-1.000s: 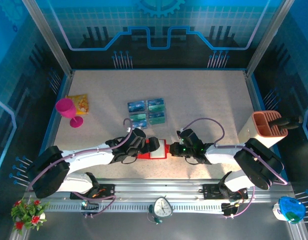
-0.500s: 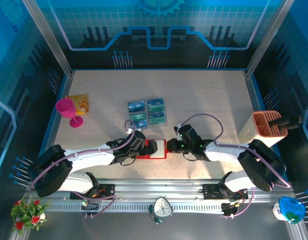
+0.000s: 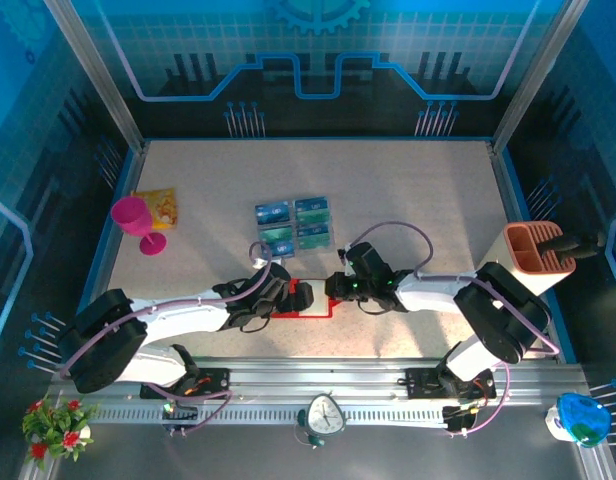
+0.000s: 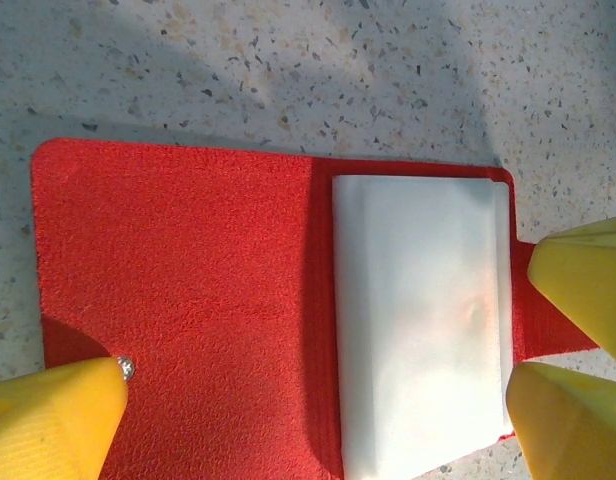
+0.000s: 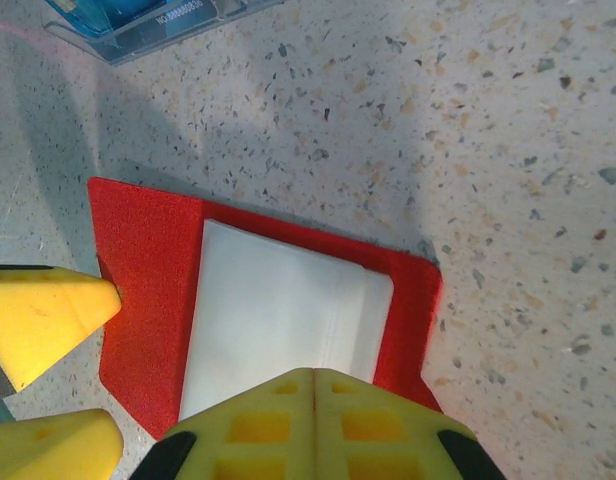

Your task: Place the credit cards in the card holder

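Note:
The red card holder (image 3: 310,303) lies open and flat near the table's front, its white inner pocket (image 4: 418,320) facing up. My left gripper (image 3: 296,297) hangs low over it, open; one yellow finger (image 4: 58,420) sits on the flap by the small metal clasp (image 4: 128,370). From the right, my right gripper (image 3: 334,287) is shut with nothing in it. Its joined fingertips (image 5: 313,385) rest at the edge of the white pocket (image 5: 278,320). The blue and teal credit cards (image 3: 295,225) lie in a block farther back, apart from both grippers; a corner of the cards (image 5: 138,20) shows in the right wrist view.
A pink goblet (image 3: 133,222) and a yellow-orange packet (image 3: 158,207) stand at the left edge. An orange-brown slotted organizer (image 3: 536,250) stands at the right edge. Bare speckled tabletop (image 3: 418,190) stretches behind the cards.
My right gripper has slid left, from beside the holder onto its right end. The left gripper has hardly moved and stays open.

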Tool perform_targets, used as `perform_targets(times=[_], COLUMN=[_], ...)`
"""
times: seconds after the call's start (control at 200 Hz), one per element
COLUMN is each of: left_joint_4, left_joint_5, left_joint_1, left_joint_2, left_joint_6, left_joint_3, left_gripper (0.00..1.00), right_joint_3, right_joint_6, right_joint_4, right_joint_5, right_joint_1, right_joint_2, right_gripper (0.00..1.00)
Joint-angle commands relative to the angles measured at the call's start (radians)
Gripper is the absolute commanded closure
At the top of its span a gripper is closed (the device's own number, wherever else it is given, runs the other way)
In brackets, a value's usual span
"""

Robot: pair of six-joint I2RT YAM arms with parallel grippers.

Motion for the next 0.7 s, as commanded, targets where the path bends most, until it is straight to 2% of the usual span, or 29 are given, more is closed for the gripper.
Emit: perform_targets(times=[0.0, 0.695], left_joint_4=[-0.006, -0.112], left_joint_5=[-0.023, -0.059], left_joint_1=[0.006, 0.005], left_joint_2=[0.025, 0.071], left_joint_6=[0.025, 0.082], left_joint_3=[-0.021, 0.03], left_gripper=[0.01, 0.01], right_joint_3=[0.03, 0.086], right_joint_6=[-0.026, -0.037], right_joint_4=[-0.016, -0.02], right_joint_5=[-0.014, -0.043], right_joint_1=[0.006, 0.02], right_joint_2=[0.021, 0.134], right_gripper=[1.0, 1.0])
